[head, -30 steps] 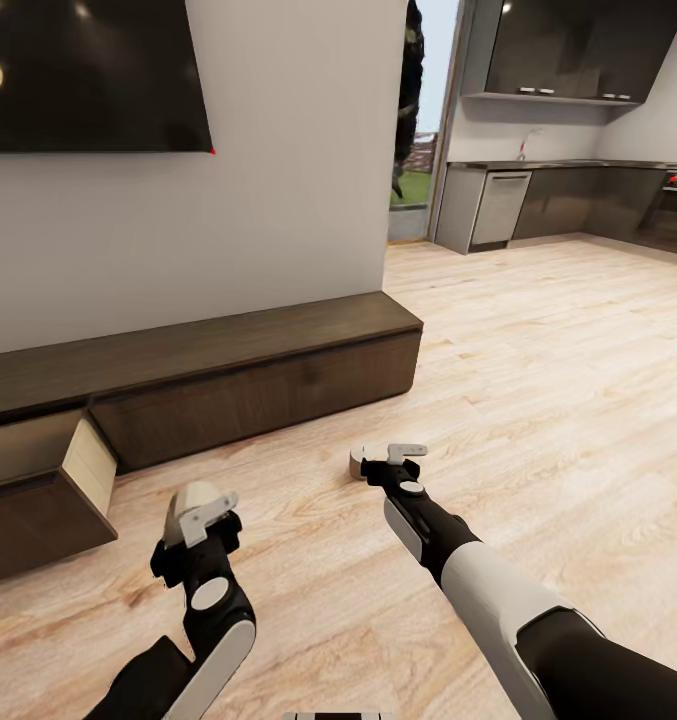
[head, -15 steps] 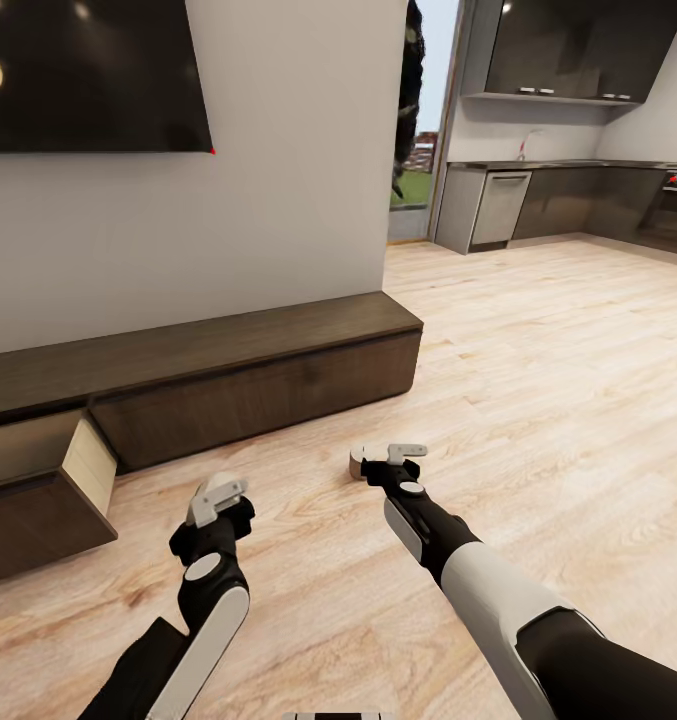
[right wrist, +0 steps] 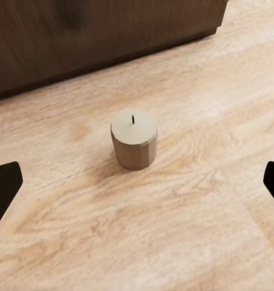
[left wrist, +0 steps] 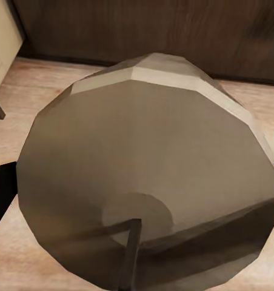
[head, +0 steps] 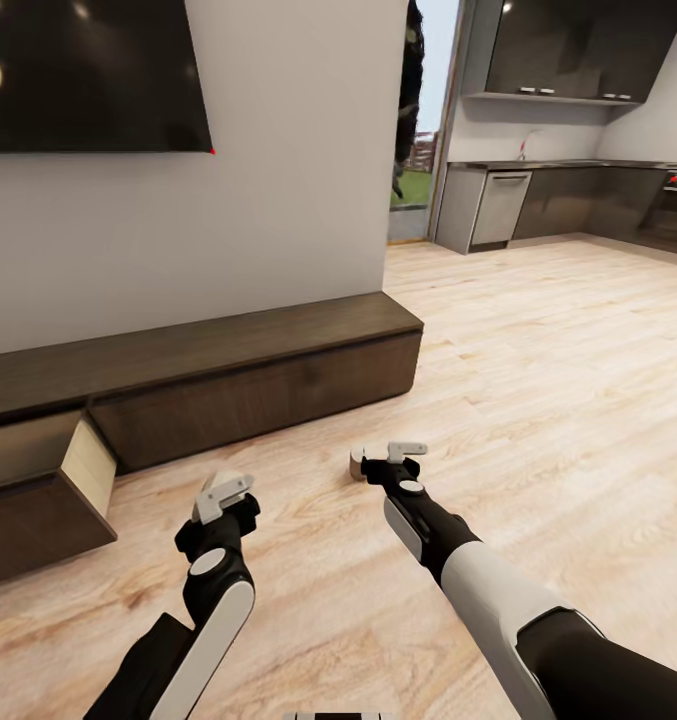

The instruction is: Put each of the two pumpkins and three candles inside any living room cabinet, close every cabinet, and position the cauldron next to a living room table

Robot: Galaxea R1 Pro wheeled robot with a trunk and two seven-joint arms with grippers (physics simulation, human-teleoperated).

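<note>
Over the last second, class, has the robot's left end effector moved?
Yes. The left end effector has shifted rightward and slightly farther forward, away from the open dark brown wooden cabinet drawer.

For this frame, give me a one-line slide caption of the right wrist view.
A cream candle stands upright on the wood plank floor before the dark cabinet.

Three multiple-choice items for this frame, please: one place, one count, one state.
1. The candle near the right gripper stands: A on a table, B on the floor, C on a sofa.
2. Drawers of the cabinet pulled open: A none, B three, C one.
3. The right gripper's fingers are: A spread apart, B shut on the candle, C shut empty.

1 B: planks surround it.
2 C: only the left drawer juts out.
3 A: the fingers sit wide apart either side of the untouched candle.
</note>
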